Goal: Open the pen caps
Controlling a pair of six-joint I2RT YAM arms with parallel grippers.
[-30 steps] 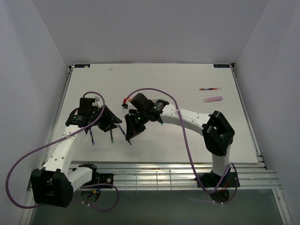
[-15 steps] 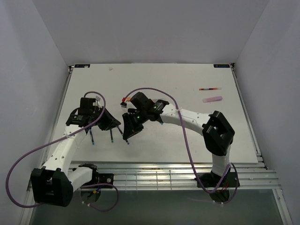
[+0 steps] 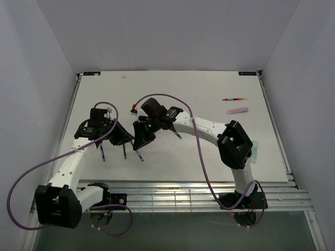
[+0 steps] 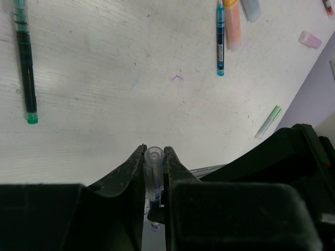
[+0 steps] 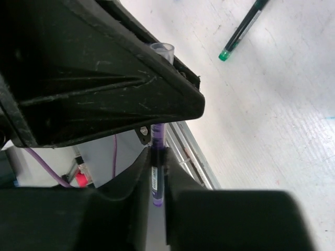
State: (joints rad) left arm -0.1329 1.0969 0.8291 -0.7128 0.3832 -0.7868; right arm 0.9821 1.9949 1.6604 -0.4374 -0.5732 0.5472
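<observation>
My left gripper (image 4: pixel 154 151) is shut on the clear cap (image 4: pixel 154 158) of a thin purple pen, with the cap's end poking out between the fingertips. My right gripper (image 5: pixel 157 155) is shut on that pen's purple barrel (image 5: pixel 157 180), right below the left gripper's black body (image 5: pixel 104 78). The cap's tip (image 5: pixel 163 50) shows past the left fingers. In the top view the two grippers meet tip to tip above the table's front left, left gripper (image 3: pixel 124 137) and right gripper (image 3: pixel 140 139). The cap still sits on the barrel as far as I can tell.
Other pens lie on the white table: a dark green pen (image 4: pixel 26 68), a teal pen (image 4: pixel 220 42), an orange highlighter (image 4: pixel 232 26), a green pen (image 4: pixel 268 121), a purple cap (image 4: pixel 310 39). A pink highlighter (image 3: pixel 236 111) and a red-black pen (image 3: pixel 234 99) lie far right.
My right gripper has moved left and closed the gap to my left gripper, and its arm has swung inward. The left arm has stayed nearly still.
</observation>
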